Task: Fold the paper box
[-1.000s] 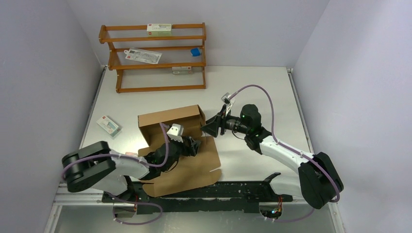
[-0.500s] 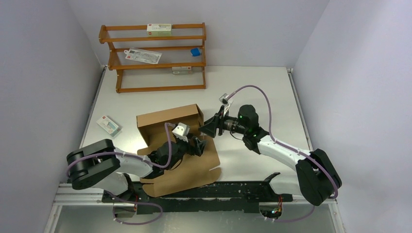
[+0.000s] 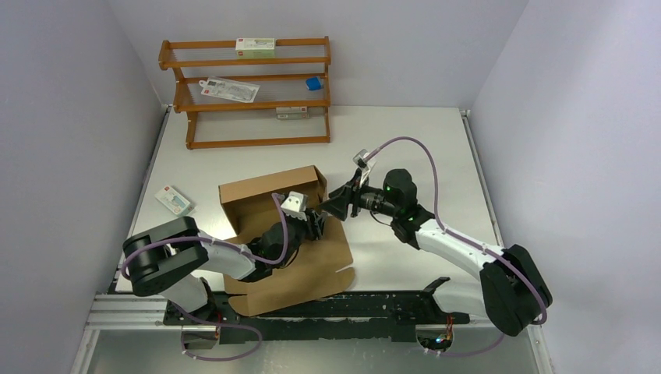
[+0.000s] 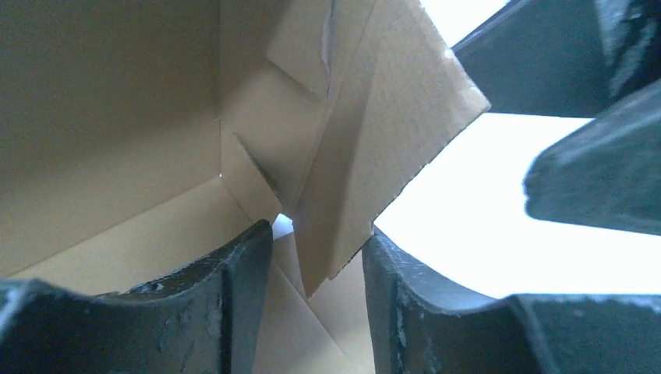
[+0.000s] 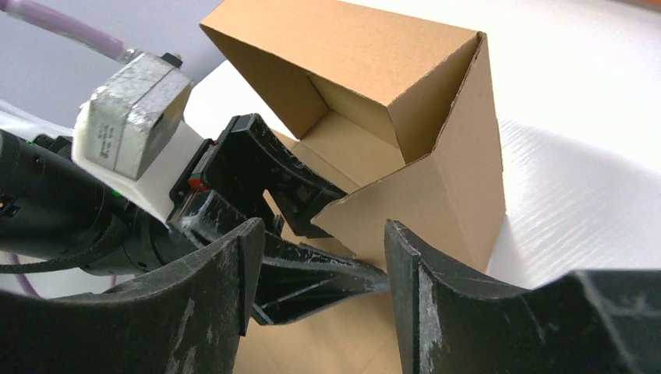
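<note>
The paper box (image 5: pixel 460 179) is matt brown corrugated cardboard. The left claw (image 4: pixel 316 245) and right claw (image 5: pixel 321 241) look like dull black plastic, faintly scuffed. The white table (image 5: pixel 592 195) is matt, finely ribbed.

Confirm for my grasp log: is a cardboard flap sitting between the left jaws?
Yes, a pointed flap corner of the paper box dips between the left jaws.

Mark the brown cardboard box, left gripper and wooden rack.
brown corrugated cardboard box (image 3: pixel 257 206): top external view, inner face of raised wall.
left gripper (image 4: pixel 316 261): left wrist view, midway between its fingers.
orange-brown wooden rack (image 3: pixel 257 142): top external view, bottom rail.
</note>
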Available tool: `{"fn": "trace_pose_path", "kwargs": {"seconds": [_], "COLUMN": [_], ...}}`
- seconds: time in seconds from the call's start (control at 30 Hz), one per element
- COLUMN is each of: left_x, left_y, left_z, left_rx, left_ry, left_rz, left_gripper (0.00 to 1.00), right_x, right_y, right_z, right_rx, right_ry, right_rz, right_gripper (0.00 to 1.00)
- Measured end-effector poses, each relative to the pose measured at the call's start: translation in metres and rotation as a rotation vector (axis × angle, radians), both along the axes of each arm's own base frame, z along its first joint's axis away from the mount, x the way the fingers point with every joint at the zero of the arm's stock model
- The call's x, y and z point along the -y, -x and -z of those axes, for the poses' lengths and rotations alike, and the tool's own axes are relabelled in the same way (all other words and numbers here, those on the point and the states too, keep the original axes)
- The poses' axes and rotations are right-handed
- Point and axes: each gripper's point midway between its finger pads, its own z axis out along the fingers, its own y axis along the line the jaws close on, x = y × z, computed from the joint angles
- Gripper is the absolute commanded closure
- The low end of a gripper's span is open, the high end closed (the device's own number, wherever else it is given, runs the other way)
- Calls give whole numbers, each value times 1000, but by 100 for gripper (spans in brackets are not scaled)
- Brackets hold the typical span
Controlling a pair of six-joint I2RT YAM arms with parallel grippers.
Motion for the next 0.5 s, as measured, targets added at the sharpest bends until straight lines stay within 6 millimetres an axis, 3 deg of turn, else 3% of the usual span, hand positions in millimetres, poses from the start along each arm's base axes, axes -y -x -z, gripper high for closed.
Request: {"fn": "trace_pose_path", "kwargs": {"seconds": [0.23, 0.5], "left_x": [-16, -25], "left_y": [-11, -15], "left_z": [8, 14], "left_rx": [-13, -29], "left_ry": [-19, -23], "left_rz": [-49, -66], "left_gripper": [60, 61], "right_x": [6, 19], "right_y": [-5, -28], "right_z": [-8, -4], "right_rx": [95, 269], "right_ry": [31, 115], "right_rz": [26, 117], "right_gripper": [37, 30]}}
